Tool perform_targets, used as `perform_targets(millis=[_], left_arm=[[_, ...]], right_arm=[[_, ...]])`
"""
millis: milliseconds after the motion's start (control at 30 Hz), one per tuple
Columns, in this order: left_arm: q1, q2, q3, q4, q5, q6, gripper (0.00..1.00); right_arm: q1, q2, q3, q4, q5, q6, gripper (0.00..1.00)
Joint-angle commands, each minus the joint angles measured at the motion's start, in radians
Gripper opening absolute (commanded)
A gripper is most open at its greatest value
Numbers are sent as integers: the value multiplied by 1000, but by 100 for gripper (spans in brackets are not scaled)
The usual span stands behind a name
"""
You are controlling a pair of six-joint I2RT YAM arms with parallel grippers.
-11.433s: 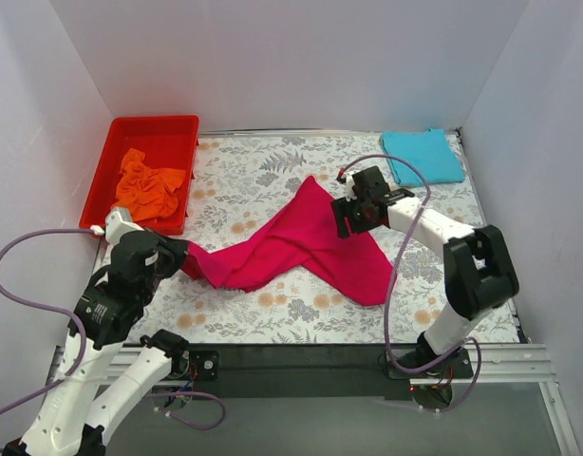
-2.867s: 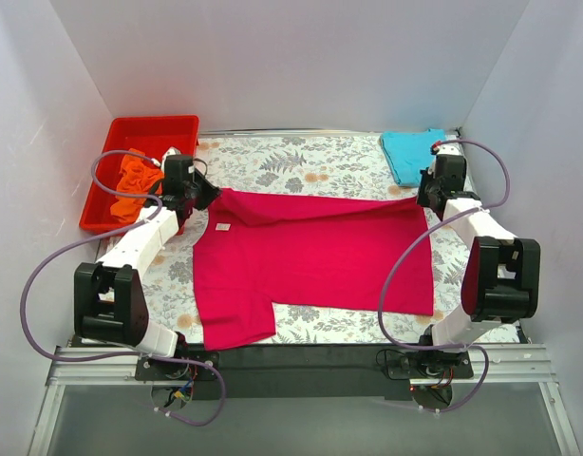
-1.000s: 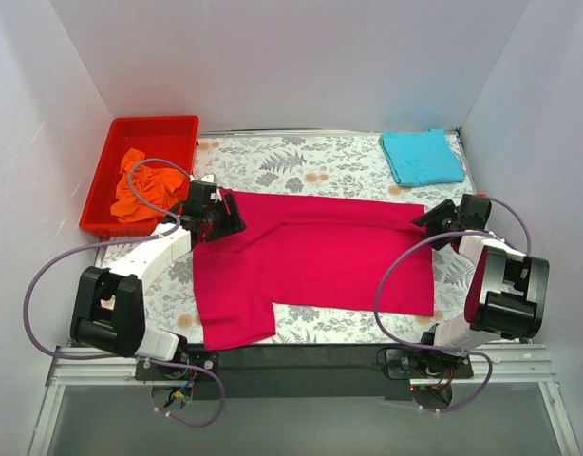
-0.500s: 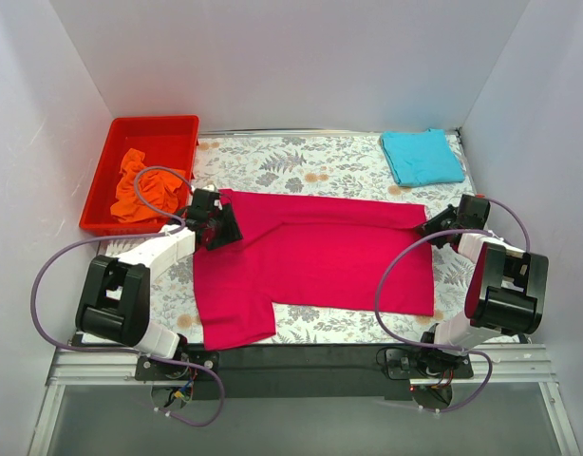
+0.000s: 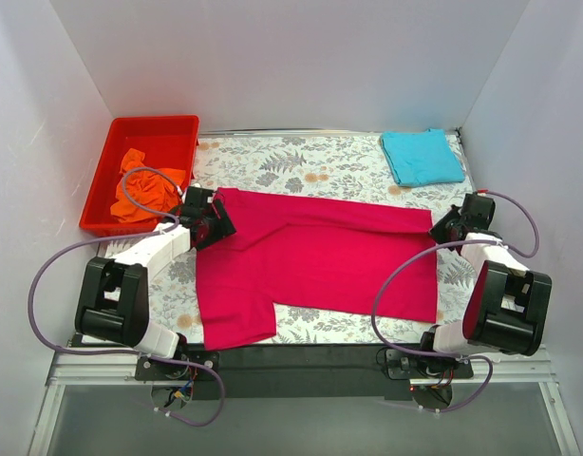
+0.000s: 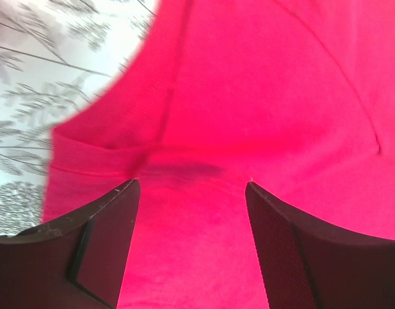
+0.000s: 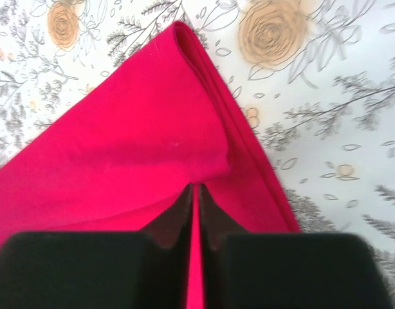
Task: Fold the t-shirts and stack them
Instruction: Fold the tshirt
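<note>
The crimson-pink t-shirt lies spread flat across the middle of the table. My left gripper stands open over the shirt's upper left corner, with the cloth lying flat under its spread fingers. At the shirt's upper right corner, my right gripper is shut on a thin fold of crimson cloth. A folded turquoise t-shirt lies at the back right. The orange t-shirt sits crumpled in the red bin.
The red bin stands at the back left, just behind my left arm. White walls close in the table on three sides. The flowered tablecloth shows bare between the crimson shirt and the back wall, and at the right beside the shirt's corner.
My right gripper has closed on the shirt's upper right corner and drawn it slightly to the right. My left gripper has shifted a little to the left over the shirt's left corner.
</note>
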Motion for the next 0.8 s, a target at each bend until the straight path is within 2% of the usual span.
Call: perform_targets(millis=[0, 33, 67, 133, 233, 467, 533, 600, 667, 767], left_arm=[[24, -21, 39, -15, -49, -41, 63], [26, -14, 38, -15, -47, -48, 63], [26, -13, 36, -14, -46, -54, 63], [26, -9, 21, -6, -29, -61, 63], [26, -13, -8, 0, -14, -77, 64], [26, -81, -146, 14, 28, -152, 60], [26, -108, -204, 10, 38, -195, 55], [26, -162, -238, -1, 34, -238, 40], [26, -211, -287, -36, 29, -304, 30], [24, -321, -329, -90, 37, -368, 29]], right_arm=[[-7, -44, 38, -53, 102, -99, 15], [-7, -46, 40, -54, 102, -115, 25], [-7, -46, 43, -56, 99, -126, 31], [-7, -47, 46, -59, 82, -145, 39], [-5, -58, 32, -70, 15, -146, 46], [6, -122, -58, -73, -44, -161, 48], [9, -145, -72, -77, -64, -179, 48], [15, -158, -74, -92, -65, -201, 49], [20, -165, -72, -106, -67, -208, 48], [35, -180, -72, -122, -65, -216, 49]])
